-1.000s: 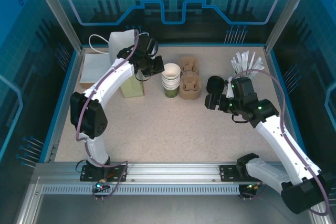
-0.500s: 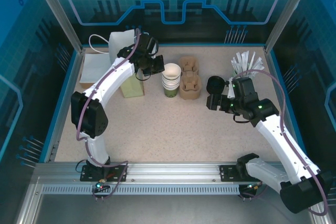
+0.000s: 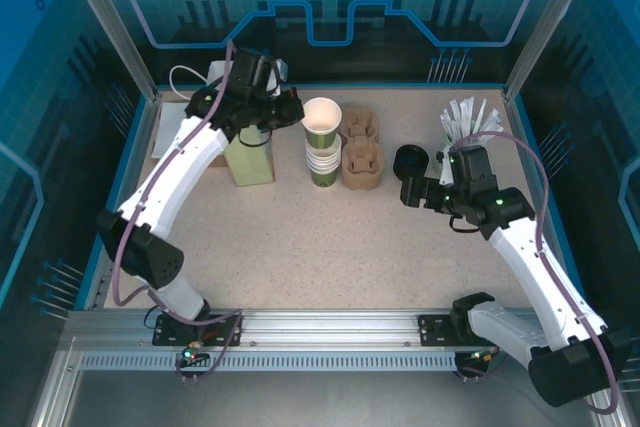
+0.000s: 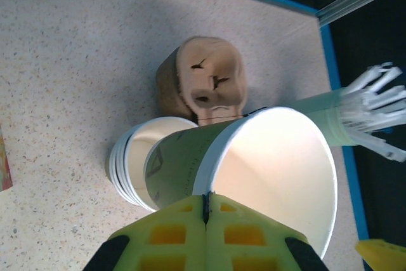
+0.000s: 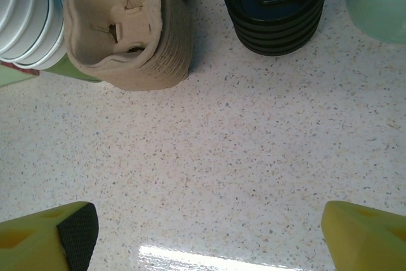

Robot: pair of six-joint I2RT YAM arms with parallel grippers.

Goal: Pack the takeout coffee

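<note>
Left gripper (image 3: 296, 117) clamps the coffee cup (image 3: 322, 114) rim at upper centre, above the cup stack (image 3: 323, 161). Level it, then seat squarely in a carrier (image 3: 361, 163) pocket. Right gripper (image 5: 206, 221): fingers apart.

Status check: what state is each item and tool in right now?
coffee cup: empty, tilted, held over cup stack.
left tool: shut on coffee cup's rim.
cup stack: upright, nested.
carrier stack: pockets empty.
lid stack: standing on table.
right tool: open, empty.

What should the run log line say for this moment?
left gripper: shut on coffee cup rim, cup tilted over cup stack | right gripper: open, above table | carrier: empty
</note>
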